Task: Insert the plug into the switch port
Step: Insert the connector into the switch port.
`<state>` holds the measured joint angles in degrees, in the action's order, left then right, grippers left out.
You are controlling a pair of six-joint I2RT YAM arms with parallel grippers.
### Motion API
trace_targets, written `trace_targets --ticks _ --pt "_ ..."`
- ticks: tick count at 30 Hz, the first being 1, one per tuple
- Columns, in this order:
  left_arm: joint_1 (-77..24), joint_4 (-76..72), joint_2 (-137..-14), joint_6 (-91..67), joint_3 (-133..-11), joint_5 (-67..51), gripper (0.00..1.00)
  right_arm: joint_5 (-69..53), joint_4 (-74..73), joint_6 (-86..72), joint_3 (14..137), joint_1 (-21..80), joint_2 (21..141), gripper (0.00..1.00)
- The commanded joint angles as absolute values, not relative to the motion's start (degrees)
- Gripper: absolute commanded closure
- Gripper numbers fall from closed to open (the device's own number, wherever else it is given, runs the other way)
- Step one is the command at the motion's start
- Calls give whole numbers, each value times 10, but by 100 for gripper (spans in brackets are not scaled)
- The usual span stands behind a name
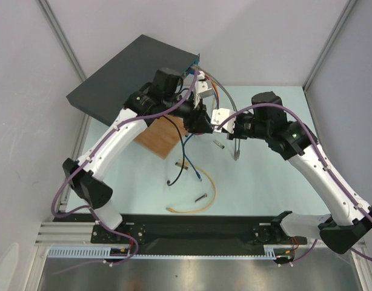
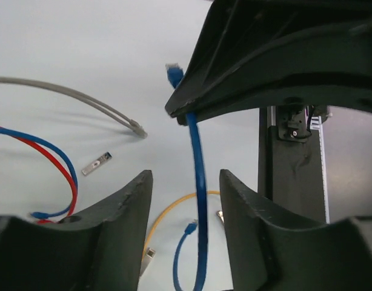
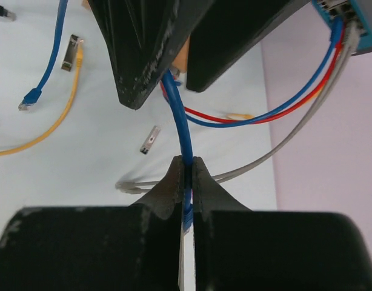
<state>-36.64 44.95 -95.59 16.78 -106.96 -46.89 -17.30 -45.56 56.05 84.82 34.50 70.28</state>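
So the plug (image 2: 174, 74) wasn't in a port yet: the right gripper (image 3: 186, 173) was pinched shut on the blue cable (image 3: 181, 124) just behind it, held up short of the switch (image 1: 122, 76), and the left gripper (image 2: 186, 182) had its jaws apart around that cable, so the insertion was all left to do.

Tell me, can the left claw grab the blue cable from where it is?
Probably yes. The left claw stands open on either side of the blue cable, and nothing blocks the gap. The right claw pinches the same cable close by, so the room looks tight.
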Motion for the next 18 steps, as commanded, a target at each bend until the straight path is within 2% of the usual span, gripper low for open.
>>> trace_targets --ticks 1,4,5,6,7,8,9,10,11,12,14,18 --pt "-370 454 -971 148 -1095 -459 50 -178 -394 570 852 349 674 100" --pt "-370 447 -976 130 -1102 -459 65 -186 -374 565 847 349 665 100" --pt "-370 444 -977 126 -1106 -462 83 -187 -368 563 843 349 663 97" --pt "-368 439 -976 116 -1105 -468 97 -184 -363 561 840 349 661 86" --pt "-364 426 -971 100 -1100 -468 100 -177 -342 543 835 349 659 54" --pt "-355 367 -955 79 -1087 -479 100 -167 -326 529 818 345 657 39" --pt "-328 320 -940 16 -1044 -494 100 -157 -312 516 813 330 650 30" --pt "-314 257 -922 -33 -1010 -514 100 -158 -285 472 808 312 646 14" --pt "-299 188 -905 -78 -974 -519 100 -164 -273 448 805 293 644 10" --pt "-286 58 -870 -151 -912 -517 100 -186 -265 414 809 247 641 7" --pt "-265 -40 -852 -184 -882 -500 99 -224 -242 298 821 203 642 4" --pt "-263 -121 -835 -231 -858 -471 100 -350 -178 66 845 115 648 3"
